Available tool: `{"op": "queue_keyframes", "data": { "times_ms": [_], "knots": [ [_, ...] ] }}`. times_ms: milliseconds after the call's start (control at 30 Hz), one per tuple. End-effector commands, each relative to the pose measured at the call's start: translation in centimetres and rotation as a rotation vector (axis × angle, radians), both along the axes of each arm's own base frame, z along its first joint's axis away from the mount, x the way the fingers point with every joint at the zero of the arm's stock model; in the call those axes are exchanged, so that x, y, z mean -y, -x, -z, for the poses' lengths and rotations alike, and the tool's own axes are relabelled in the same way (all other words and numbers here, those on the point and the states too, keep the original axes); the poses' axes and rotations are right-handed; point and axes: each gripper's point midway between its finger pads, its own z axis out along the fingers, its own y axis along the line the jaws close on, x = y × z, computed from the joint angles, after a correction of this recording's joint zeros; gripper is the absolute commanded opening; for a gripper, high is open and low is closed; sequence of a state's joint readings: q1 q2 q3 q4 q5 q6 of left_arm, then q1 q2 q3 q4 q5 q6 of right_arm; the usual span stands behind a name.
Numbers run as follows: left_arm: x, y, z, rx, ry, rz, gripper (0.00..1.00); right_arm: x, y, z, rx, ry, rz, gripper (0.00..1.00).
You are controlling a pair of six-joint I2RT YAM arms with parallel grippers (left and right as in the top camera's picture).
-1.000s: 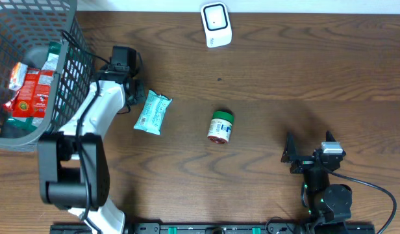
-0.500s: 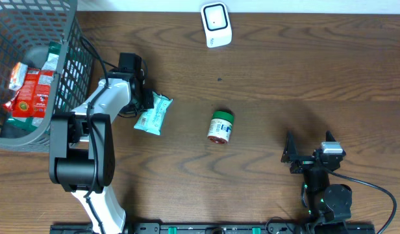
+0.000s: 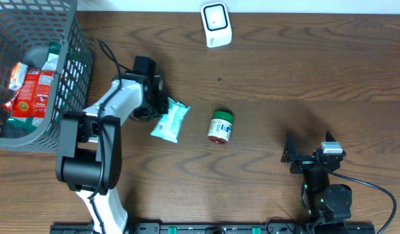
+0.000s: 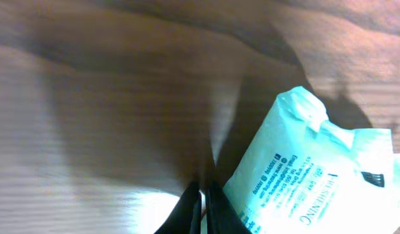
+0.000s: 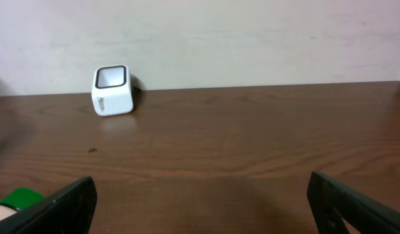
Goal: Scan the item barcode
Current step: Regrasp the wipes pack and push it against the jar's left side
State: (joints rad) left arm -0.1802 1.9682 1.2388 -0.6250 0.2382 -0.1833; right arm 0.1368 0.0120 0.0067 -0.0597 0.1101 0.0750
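Sitting at 10 o'clock: grey basket (image 3: 76,39). Left gripper (image 4: 201,195) pinched shut on nothing, just beside teal pouch (image 3: 170,121) at 9 o'clock of centre; right gripper (image 5: 200,201) at 5 o'clock spread wide, empty. Green-lidded jar (image 3: 220,126) at centre, white scanner (image 3: 215,24) at 12 o'clock.

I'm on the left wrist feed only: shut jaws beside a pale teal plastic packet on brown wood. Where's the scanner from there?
Observer: The white box-shaped scanner stands at the table's far edge, beyond the pale teal plastic packet and to its right.
Operator: Anything lying between them?
Observer: Only bare wood. A small green-lidded jar lies on its side just right of the packet.
Operator: Is the right arm busy?
Observer: No. The right arm's jaws stand wide open and empty, near the front right of the table.
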Motion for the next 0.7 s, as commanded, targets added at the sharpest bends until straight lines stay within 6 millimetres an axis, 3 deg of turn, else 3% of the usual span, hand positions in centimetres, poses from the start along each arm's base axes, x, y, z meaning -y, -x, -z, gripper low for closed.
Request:
{"op": "queue_keyframes", "data": {
  "times_ms": [0, 367, 500, 667],
  "knots": [
    [1.8, 1.8, 1.8, -0.086, 0.007, -0.037, 0.07, 0.5, 0.0, 0.0, 0.001, 0.005, 0.024, 0.99],
    [7.2, 3.4, 1.8, -0.099, 0.017, -0.049, 0.12, 0.5, 0.0, 0.0, 0.001, 0.005, 0.024, 0.99],
    [8.1, 3.7, 1.8, -0.112, 0.023, -0.107, 0.12, 0.5, 0.0, 0.0, 0.001, 0.005, 0.024, 0.99],
    [8.3, 3.9, 1.8, -0.158, 0.033, -0.316, 0.12, 0.5, 0.0, 0.0, 0.001, 0.005, 0.024, 0.99]
  ]
}}
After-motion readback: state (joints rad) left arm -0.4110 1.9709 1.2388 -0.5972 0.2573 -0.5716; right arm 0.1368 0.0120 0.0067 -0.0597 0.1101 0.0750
